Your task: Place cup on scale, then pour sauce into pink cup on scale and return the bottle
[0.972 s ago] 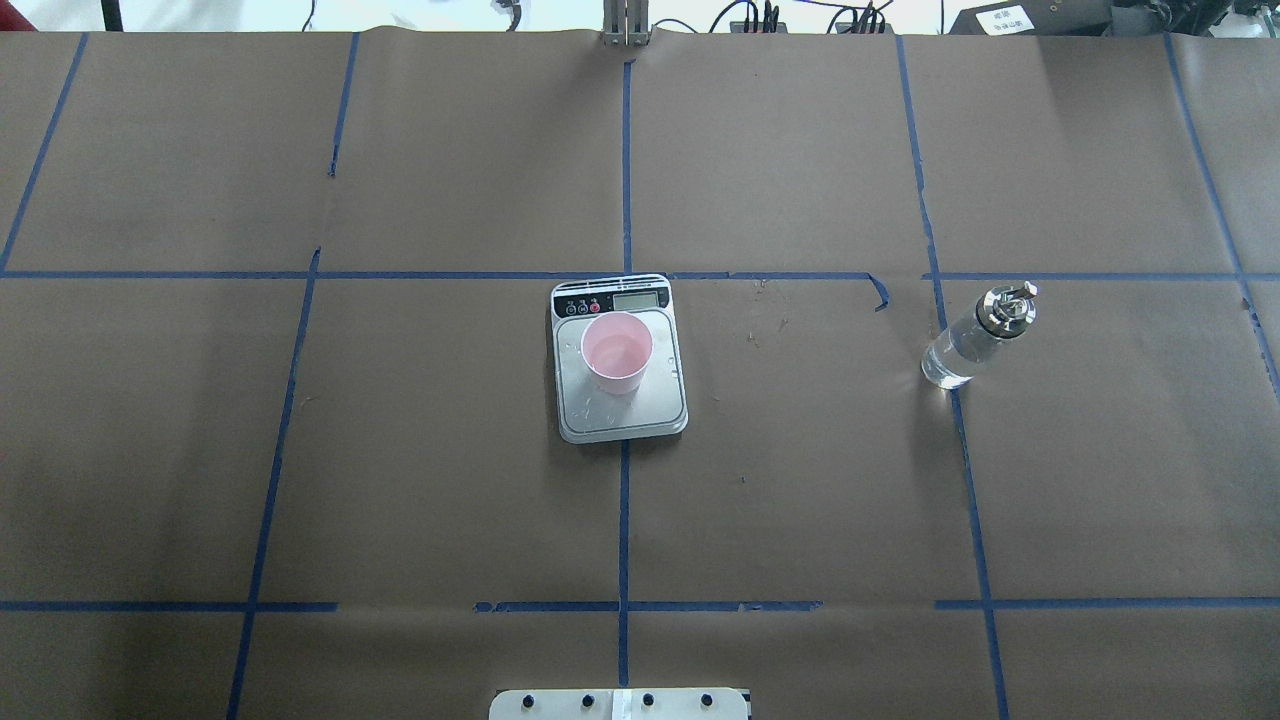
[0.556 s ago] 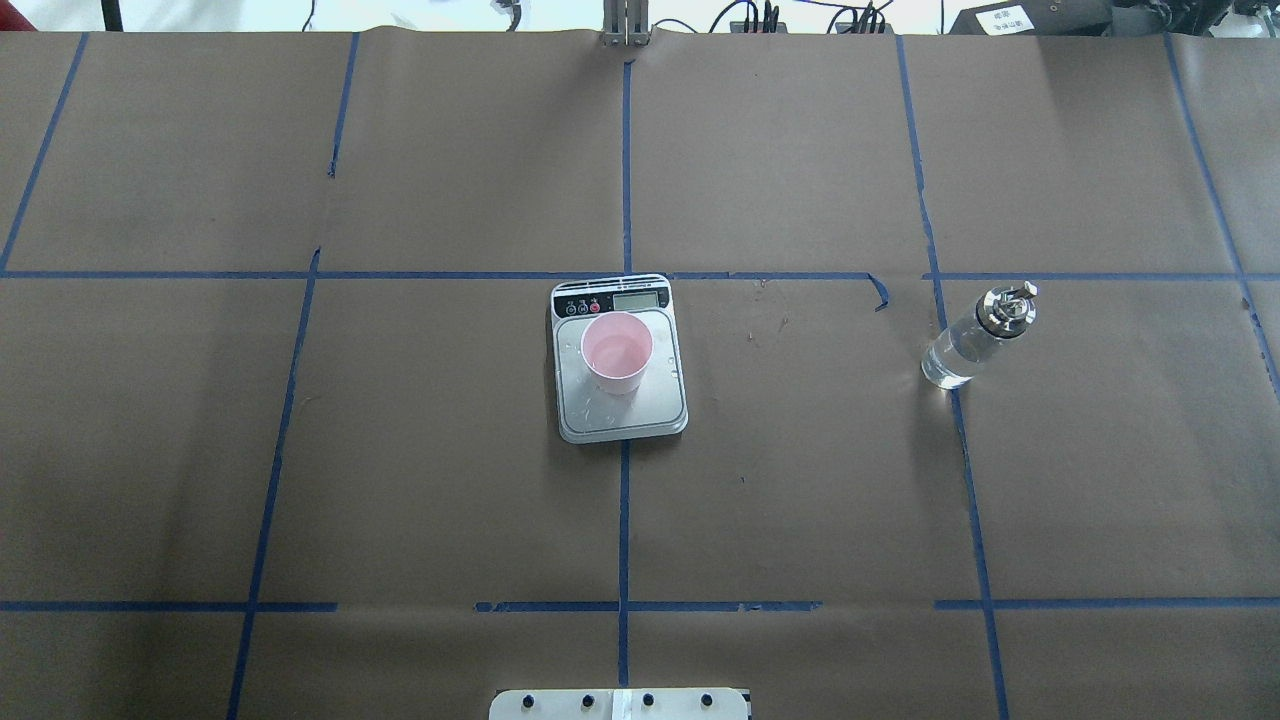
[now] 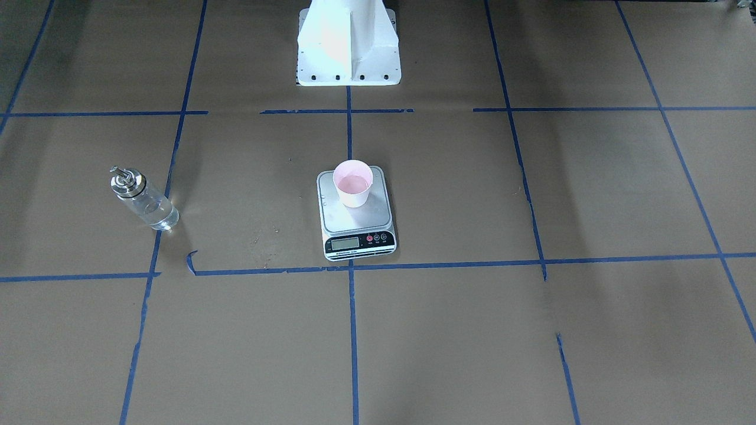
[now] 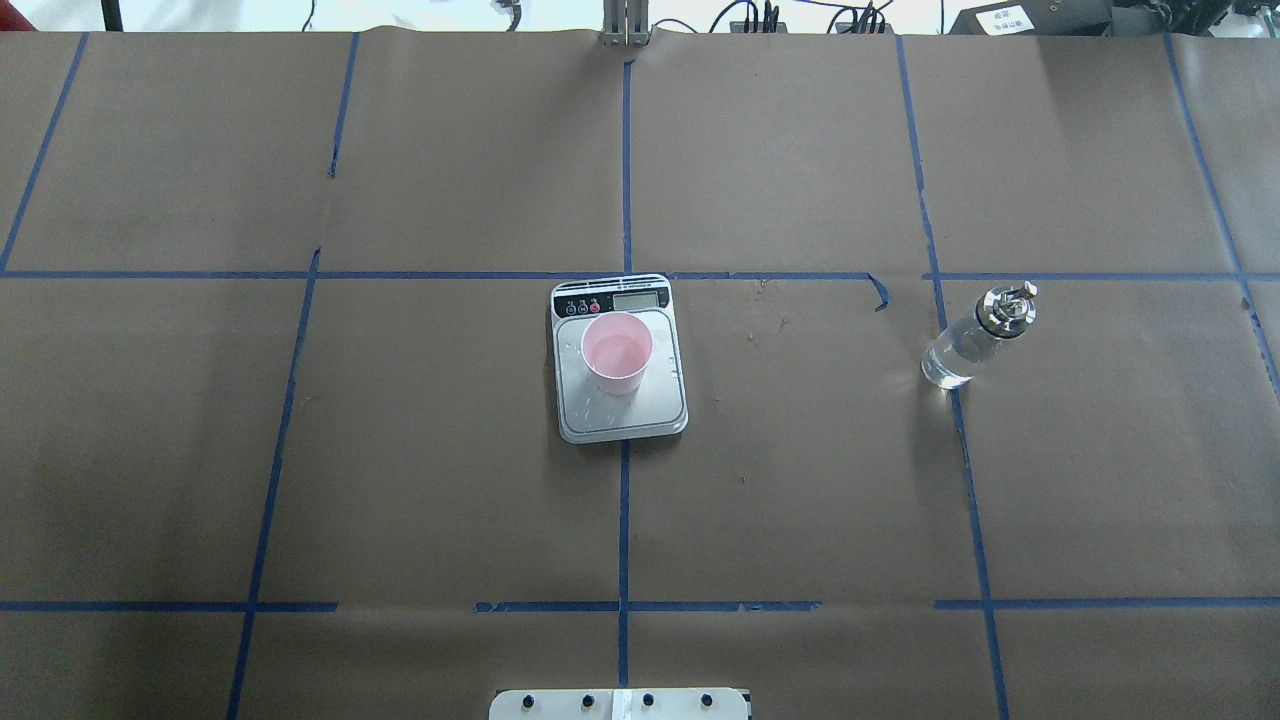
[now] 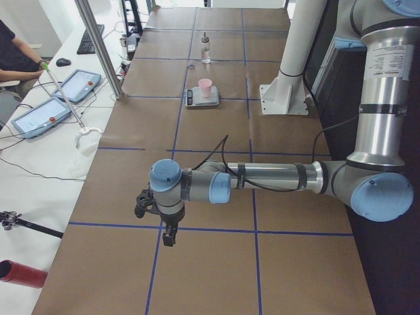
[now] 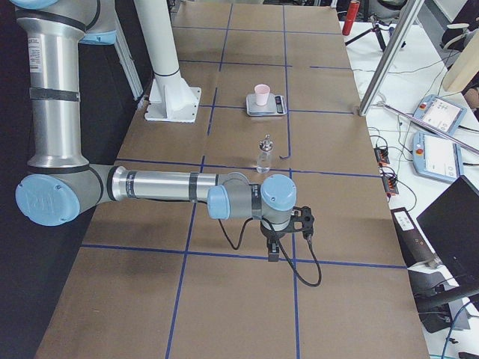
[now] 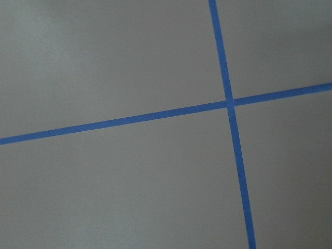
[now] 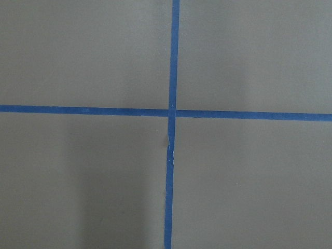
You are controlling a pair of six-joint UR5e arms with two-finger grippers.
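The left gripper hangs well above the table at the robot's left end. It shows only in the side view, so I cannot tell how far apart its fingers are, though nothing appears to be in it. The right gripper hangs over the opposite end, and again I cannot tell how wide it is set. It too seems to carry nothing. Both wrist cameras see only brown paper and a crossing of blue tape lines, with no fingers in view.

Moving outward to the middle of the table, seen from overhead, the scale lies with its display strip at 12 o'clock. The cup stands upright on the platform, toward that 12 o'clock end and touching nothing else.

At 3 o'clock from the scale, well apart, the bottle stands on the paper over a tape line, with clear liquid visible through the glass.

The first step looks done, since the cup is on the scale. The bottle is set down clear of both grippers, which fits either a finished pour and return or a pour not yet begun. A few pale specks on the platform may be drops. Whether the cup holds any liquid is too faint to tell, and the display is unreadable.
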